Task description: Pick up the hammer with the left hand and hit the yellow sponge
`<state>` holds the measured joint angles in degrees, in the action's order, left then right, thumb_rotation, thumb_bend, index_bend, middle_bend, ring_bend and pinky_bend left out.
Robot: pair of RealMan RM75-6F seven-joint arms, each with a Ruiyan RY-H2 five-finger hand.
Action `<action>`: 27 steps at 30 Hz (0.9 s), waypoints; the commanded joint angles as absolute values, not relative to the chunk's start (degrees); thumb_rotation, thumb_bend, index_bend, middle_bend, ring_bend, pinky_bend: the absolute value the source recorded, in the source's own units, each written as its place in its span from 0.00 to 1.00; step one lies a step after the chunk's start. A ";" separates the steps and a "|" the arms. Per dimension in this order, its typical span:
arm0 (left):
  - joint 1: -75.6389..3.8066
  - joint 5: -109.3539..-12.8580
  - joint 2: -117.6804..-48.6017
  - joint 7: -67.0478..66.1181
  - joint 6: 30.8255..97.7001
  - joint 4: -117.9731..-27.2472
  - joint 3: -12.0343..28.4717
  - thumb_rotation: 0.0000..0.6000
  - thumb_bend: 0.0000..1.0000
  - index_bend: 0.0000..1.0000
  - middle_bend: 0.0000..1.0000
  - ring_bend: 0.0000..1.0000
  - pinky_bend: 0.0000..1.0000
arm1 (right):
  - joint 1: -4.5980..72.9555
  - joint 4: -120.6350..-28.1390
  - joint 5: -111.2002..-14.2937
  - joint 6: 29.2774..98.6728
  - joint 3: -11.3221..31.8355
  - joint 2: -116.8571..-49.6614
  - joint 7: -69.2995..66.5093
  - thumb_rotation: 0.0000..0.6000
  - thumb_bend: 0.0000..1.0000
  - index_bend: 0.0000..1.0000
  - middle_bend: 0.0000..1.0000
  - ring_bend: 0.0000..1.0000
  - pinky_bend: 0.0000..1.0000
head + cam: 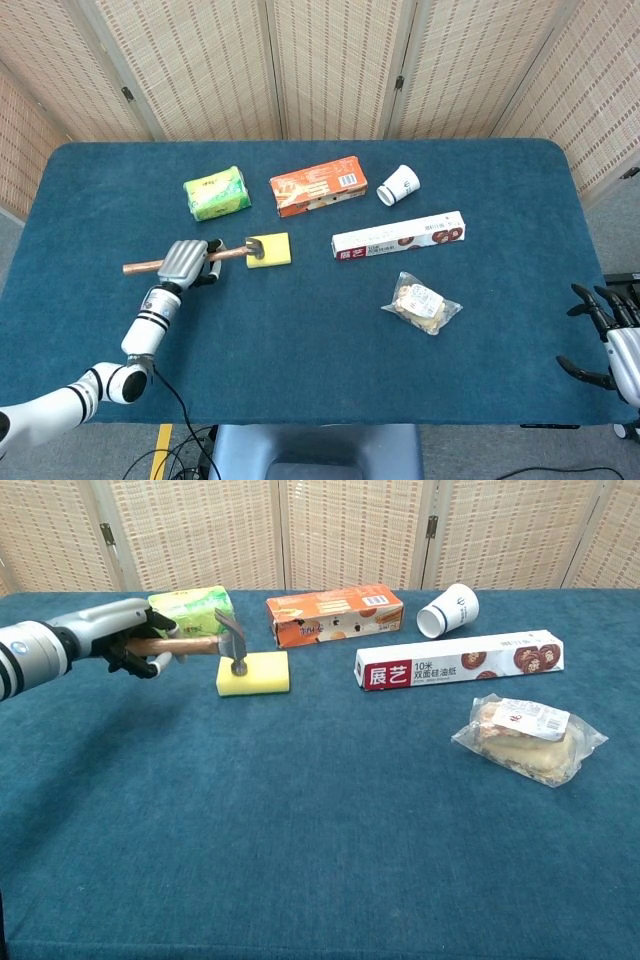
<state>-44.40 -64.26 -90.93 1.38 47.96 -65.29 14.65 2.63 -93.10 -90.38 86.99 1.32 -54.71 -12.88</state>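
On the table [300, 330]: blue cloth top carrying every item, with woven screens behind its far edge.
Long box [398, 235]: white and red, lying flat right of centre, its length running toward the right edge.
Orange box [318, 186]: lying flat near the far edge, about midway along it.
Left hand [183, 262]: over the left part of the table, fingers wrapped around the hammer's wooden handle; in the chest view [128, 638] it holds the handle roughly level.
Hammer [205, 258]: handle pointing to the left edge, metal head at the yellow sponge's left side; in the chest view [232, 643] the head's face is down on the sponge's top, or just above it.
Green packet [217, 193]: near the far edge, left of the orange box.
Snack bag [422, 303]: clear wrapper, toward the near edge, right of centre.
Yellow sponge [270, 249]: flat, left of centre, between the green packet and the long box.
Paper cup [398, 185]: on its side just right of the orange box.
Right hand [612, 338]: off the table's near right corner, fingers spread, holding nothing.
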 commanded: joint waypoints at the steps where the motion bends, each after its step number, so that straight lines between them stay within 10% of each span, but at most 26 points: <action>1: -43.06 -65.37 -87.82 5.73 50.44 -70.17 16.45 1.00 0.77 0.82 0.90 0.73 0.90 | 2.69 -92.96 -90.50 86.99 1.34 -54.81 -13.01 1.00 0.07 0.08 0.37 0.10 0.12; 27: -44.64 -64.66 -91.73 2.62 47.75 -64.64 14.03 1.00 0.77 0.82 0.90 0.73 0.90 | 1.80 -92.81 -89.44 87.40 1.46 -54.84 -12.93 1.00 0.07 0.08 0.37 0.10 0.12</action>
